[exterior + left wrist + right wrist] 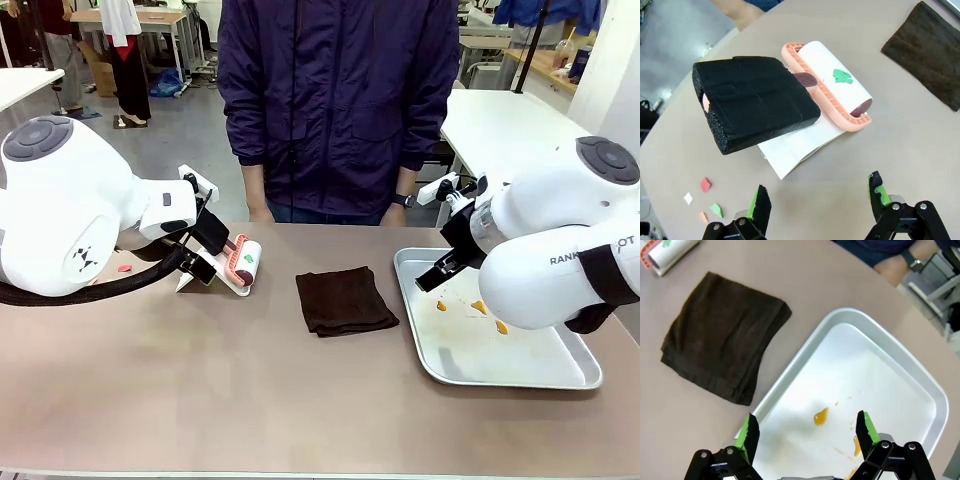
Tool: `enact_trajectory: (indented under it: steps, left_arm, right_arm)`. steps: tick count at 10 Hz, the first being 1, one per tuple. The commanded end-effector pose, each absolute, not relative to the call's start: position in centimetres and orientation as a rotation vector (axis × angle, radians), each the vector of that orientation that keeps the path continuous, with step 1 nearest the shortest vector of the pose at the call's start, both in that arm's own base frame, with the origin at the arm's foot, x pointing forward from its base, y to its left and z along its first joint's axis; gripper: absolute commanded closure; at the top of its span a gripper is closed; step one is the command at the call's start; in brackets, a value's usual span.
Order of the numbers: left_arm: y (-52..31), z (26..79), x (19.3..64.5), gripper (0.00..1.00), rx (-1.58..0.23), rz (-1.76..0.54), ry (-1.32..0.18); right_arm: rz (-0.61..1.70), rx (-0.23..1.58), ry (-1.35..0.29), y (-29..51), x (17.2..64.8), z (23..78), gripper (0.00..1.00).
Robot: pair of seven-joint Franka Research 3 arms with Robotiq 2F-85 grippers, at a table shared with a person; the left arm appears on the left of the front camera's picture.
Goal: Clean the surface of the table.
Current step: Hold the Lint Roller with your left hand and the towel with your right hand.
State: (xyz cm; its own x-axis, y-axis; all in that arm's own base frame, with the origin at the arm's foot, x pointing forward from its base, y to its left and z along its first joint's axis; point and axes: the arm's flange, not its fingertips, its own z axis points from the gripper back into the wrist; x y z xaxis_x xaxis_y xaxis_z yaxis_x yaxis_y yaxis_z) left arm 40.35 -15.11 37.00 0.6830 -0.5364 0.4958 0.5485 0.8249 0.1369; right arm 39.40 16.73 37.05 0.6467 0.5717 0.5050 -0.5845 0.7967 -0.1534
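one table (300,400) corner behind left arm (60,220)

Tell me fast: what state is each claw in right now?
Left claw: open, empty, pointed at the lint roller.
Right claw: open, empty, over the tray.

The table (250,400) runs past both side edges, and black foam (755,102) hides most of the lint roller's (820,65) handle.
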Motion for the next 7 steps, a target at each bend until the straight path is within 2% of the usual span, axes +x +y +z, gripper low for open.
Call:
enact_trajectory:
  steps: [1, 6, 7]
  left_arm:
    - [-15.11, 37.01, 40.34, 0.0, -0.023, -0.609, -0.549]
    - [-15.11, 37.0, 40.35, 0.0, -0.023, -0.608, -0.548]
    - [-14.28, 37.45, 39.6, 0.0, -0.087, -0.594, -0.525]
  right_arm:
    - [0.657, 0.025, -0.566, 16.72, 39.41, 37.06, 0.0]
    - [0.658, 0.024, -0.566, 16.73, 39.4, 37.05, 0.0]
    - [0.656, 0.065, -0.498, 16.8, 38.87, 37.49, 0.0]
